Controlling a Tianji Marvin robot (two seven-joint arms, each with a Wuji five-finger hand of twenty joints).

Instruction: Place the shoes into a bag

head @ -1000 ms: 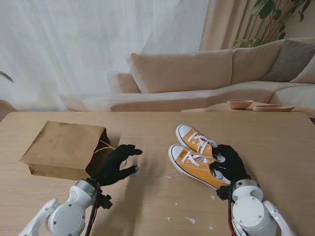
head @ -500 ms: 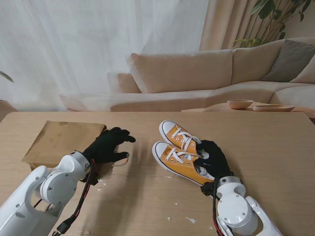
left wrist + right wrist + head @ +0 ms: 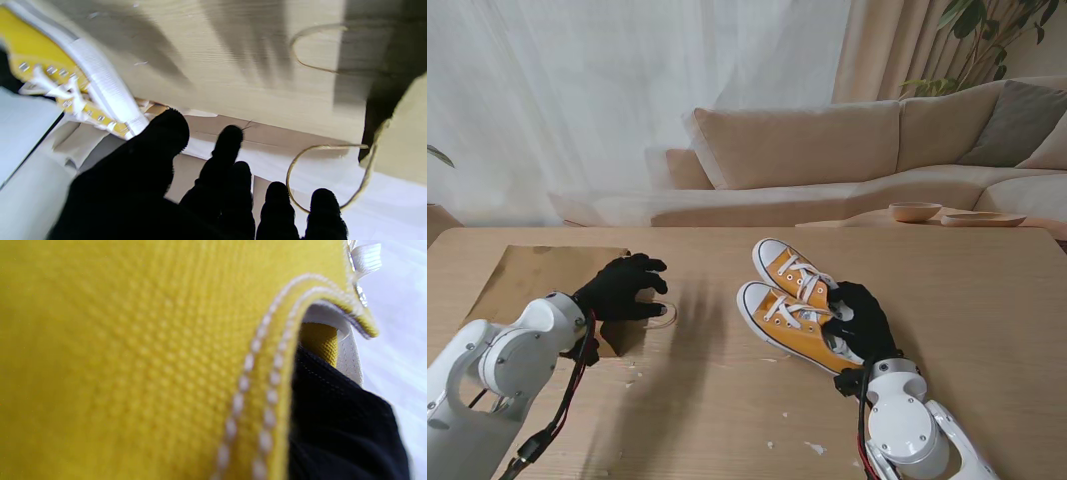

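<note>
From the stand camera, the brown paper bag (image 3: 547, 280) lies flat on the left side of the table (image 3: 727, 400), and the left hand (image 3: 622, 290) sits at its open end, fingers open and reaching past the mouth edge, with a twine handle (image 3: 662, 315) looping out beside the fingertips. Over on the right, the pair of yellow shoes (image 3: 792, 305) rest side by side, toes pointing away to the left, and the right hand (image 3: 857, 320) is clamped over their heel ends, fingers wrapped on the canvas.

Now the left wrist camera: black fingers (image 3: 230, 146) spread loosely, the paper bag (image 3: 400, 133) edge off to one side and two twine handles visible, one lying on the wood, one (image 3: 320, 180) curving past the outer fingertips. The hand is not actually pinching the paper; it looks open rather than gripped. A shoe (image 3: 76, 76) shows across the table.

Right wrist camera: all yellow canvas (image 3: 133, 356), stitched collar right up against the lens, a black finger (image 3: 333, 420) tucked inside the shoe opening.
</note>
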